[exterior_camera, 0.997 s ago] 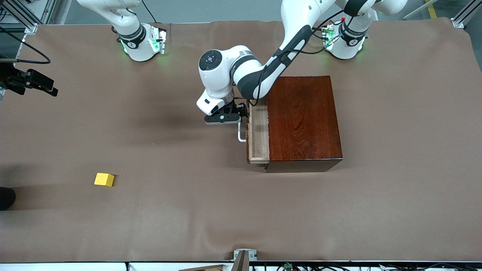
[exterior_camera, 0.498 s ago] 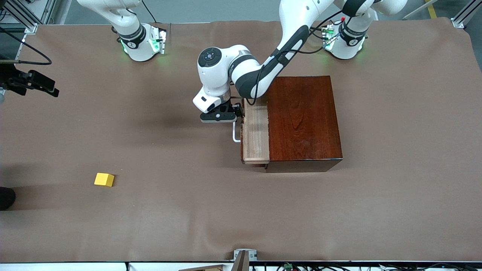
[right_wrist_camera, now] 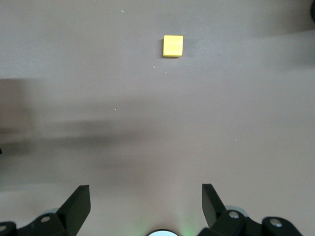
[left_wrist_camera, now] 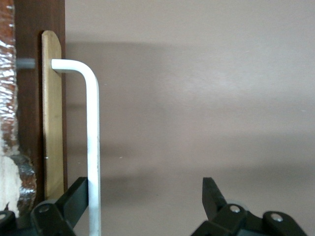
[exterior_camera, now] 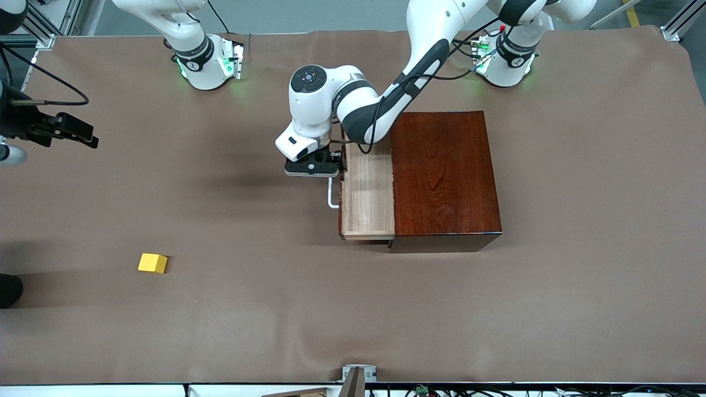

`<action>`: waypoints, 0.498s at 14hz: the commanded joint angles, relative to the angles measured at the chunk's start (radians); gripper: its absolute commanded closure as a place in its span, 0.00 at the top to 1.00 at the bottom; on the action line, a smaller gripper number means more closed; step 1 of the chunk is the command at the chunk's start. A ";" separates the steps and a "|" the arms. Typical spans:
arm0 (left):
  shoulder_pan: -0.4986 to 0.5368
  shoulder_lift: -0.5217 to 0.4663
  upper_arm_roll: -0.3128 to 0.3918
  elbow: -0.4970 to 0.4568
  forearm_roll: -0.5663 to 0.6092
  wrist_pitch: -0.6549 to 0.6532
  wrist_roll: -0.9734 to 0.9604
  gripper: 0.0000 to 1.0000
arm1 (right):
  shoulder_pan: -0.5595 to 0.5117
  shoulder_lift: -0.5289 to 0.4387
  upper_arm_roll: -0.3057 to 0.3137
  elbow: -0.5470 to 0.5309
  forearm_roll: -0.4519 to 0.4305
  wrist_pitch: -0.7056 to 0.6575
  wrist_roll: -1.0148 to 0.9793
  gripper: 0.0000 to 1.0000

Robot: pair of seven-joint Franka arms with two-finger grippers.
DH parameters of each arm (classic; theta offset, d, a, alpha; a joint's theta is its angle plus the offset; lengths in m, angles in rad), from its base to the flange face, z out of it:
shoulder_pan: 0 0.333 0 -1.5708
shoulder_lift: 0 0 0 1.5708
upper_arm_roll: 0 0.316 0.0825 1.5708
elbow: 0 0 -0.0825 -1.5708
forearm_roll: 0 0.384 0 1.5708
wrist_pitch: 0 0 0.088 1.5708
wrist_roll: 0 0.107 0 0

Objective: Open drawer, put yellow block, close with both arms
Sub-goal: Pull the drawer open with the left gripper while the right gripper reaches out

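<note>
On the brown counter (exterior_camera: 496, 309), your drawer (exterior_camera: 367, 196) now stands further out of the wooden box (exterior_camera: 444, 173) than a second ago. The left end effector (exterior_camera: 312, 167) sits wide at the handle (left_wrist_camera: 93, 142), one finger behind it; the right end effector (exterior_camera: 74, 131) waits wide, well away from the box, not yet above the yellow block (exterior_camera: 153, 263), which is your next step.

Yellow block (exterior_camera: 153, 263) lies nearer the camera than the drawer (exterior_camera: 367, 196).

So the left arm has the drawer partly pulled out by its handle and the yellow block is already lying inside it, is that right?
Not quite. The left gripper is at the white handle and the drawer is partly out, but the front view shows its tray bare. The yellow block lies on the table, toward the right arm's end and nearer the front camera than the drawer.
</note>
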State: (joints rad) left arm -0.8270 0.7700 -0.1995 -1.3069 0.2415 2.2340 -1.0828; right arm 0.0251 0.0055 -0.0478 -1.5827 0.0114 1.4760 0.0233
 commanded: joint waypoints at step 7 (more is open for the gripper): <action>-0.012 0.045 -0.004 0.046 -0.022 0.105 -0.029 1.00 | 0.007 0.131 -0.004 0.009 0.010 0.085 0.004 1.00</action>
State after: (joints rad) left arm -0.8267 0.7743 -0.1990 -1.3065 0.2336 2.2787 -1.0828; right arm 0.0437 0.0965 -0.0519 -1.5848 0.0114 1.5398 0.0237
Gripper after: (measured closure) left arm 0.000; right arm 0.000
